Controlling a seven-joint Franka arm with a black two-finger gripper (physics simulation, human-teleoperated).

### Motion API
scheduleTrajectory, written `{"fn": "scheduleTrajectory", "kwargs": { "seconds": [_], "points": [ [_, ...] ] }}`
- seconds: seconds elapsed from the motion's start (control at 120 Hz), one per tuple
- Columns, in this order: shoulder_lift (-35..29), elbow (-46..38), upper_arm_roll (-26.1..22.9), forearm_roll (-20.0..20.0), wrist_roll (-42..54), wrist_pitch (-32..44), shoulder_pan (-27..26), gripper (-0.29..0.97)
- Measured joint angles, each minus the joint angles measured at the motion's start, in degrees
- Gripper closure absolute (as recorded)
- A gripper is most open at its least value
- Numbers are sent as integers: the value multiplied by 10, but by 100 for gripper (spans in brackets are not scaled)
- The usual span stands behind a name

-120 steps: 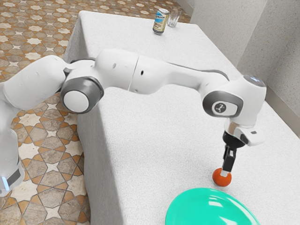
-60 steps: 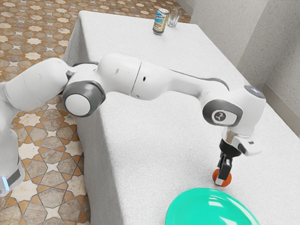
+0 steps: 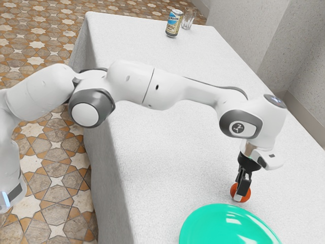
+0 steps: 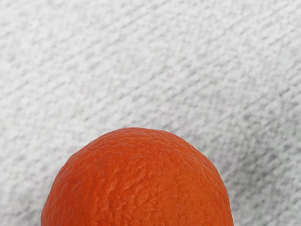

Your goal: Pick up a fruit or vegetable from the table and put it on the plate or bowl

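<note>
A small orange (image 3: 234, 191) rests on the white tablecloth just beyond the far rim of the teal plate (image 3: 228, 227). My gripper (image 3: 242, 188) points straight down over the orange, with its black fingers lowered on either side of the fruit and still open around it. One finger covers the middle of the fruit in the exterior view. In the wrist view the orange (image 4: 136, 183) sits large and close right under my hand, with tablecloth behind it. The orange is still on the table.
A drink can (image 3: 174, 23) and a clear glass (image 3: 188, 18) stand at the table's far end. The white table (image 3: 167, 152) runs long, with its edge on the exterior view's left above a patterned tile floor. A wall rises on the exterior view's right.
My hand has come down from above the orange until the fingers sit around it. In the last half second the arm has hardly moved.
</note>
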Motion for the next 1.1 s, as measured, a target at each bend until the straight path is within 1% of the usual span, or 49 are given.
{"fn": "scheduleTrajectory", "kwargs": {
  "seconds": [0.6,0.717,0.825,0.933,0.975,1.1],
  "points": [
    [15,0,-1,0,-2,22,1,0],
    [17,0,-1,-1,-2,23,1,10],
    [17,0,-1,-1,-3,24,1,25],
    [16,1,0,2,-4,25,1,35],
    [16,1,0,3,-4,25,1,42],
    [14,1,1,7,-5,26,1,40]
  ]
}}
